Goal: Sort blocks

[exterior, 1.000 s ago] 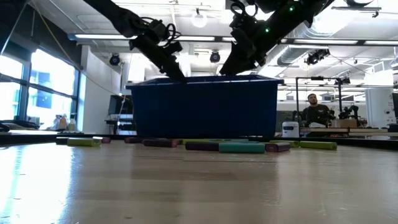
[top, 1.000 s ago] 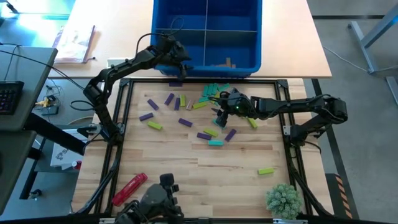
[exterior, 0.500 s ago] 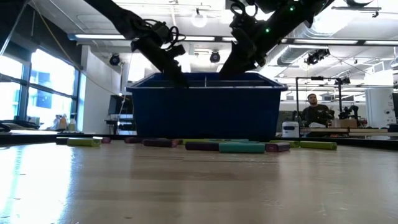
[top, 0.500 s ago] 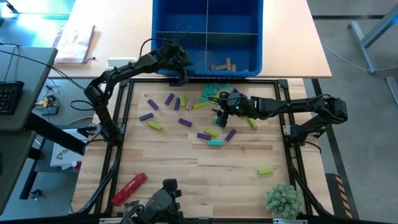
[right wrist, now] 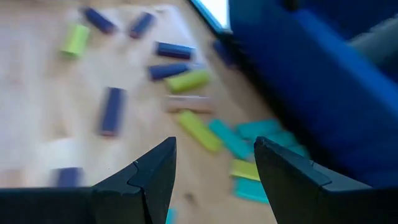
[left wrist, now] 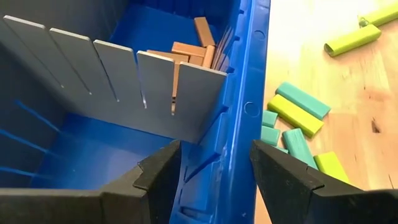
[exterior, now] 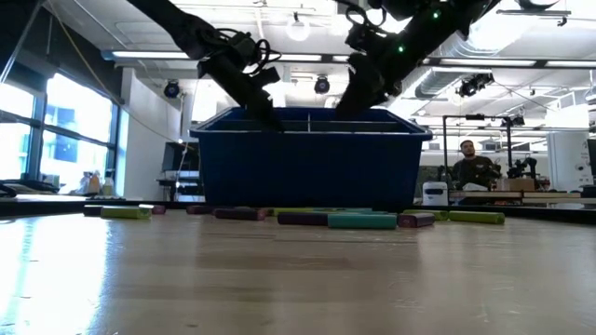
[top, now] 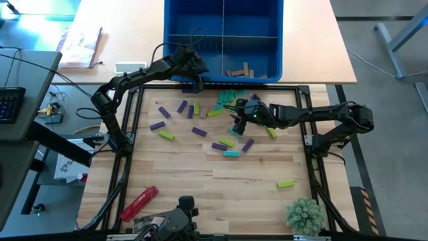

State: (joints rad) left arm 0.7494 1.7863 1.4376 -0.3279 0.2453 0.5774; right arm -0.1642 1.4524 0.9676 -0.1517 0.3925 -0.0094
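Observation:
Purple [top: 157, 125], lime [top: 286, 183] and teal blocks [top: 231, 97] lie scattered flat on the wooden table. Tan blocks [top: 239, 69] lie in the near right compartment of the blue bin [top: 200, 13], and they also show as tan blocks [left wrist: 193, 50] in the left wrist view. My left gripper [top: 192, 71] [left wrist: 214, 155] is open at the bin's near wall, over the near left compartment, and holds nothing. My right gripper [top: 235, 115] [right wrist: 214, 149] hangs open above the middle block cluster with nothing between its fingers. My left gripper stands astride the rim of the bin's near wall [left wrist: 245, 112]. It slants down from the table's near left side, with one finger over the compartment and one over the outer side. I cannot tell whether a finger touches the rim.
A black frame [top: 127, 134] borders the wooden board. A red cylindrical tool [top: 139, 202] lies at the near left and a small green plant [top: 304, 214] stands at the near right. The bin's grey dividers [left wrist: 124, 74] stand inside it. A person [exterior: 470, 166] sits far behind the table.
My left gripper has moved a little toward the table's near edge and down, from over the bin's left compartment to its near wall. The bin has shifted: it looks a little wider in the low view, and more tan blocks show inside. My right gripper's wrist has turned slightly.

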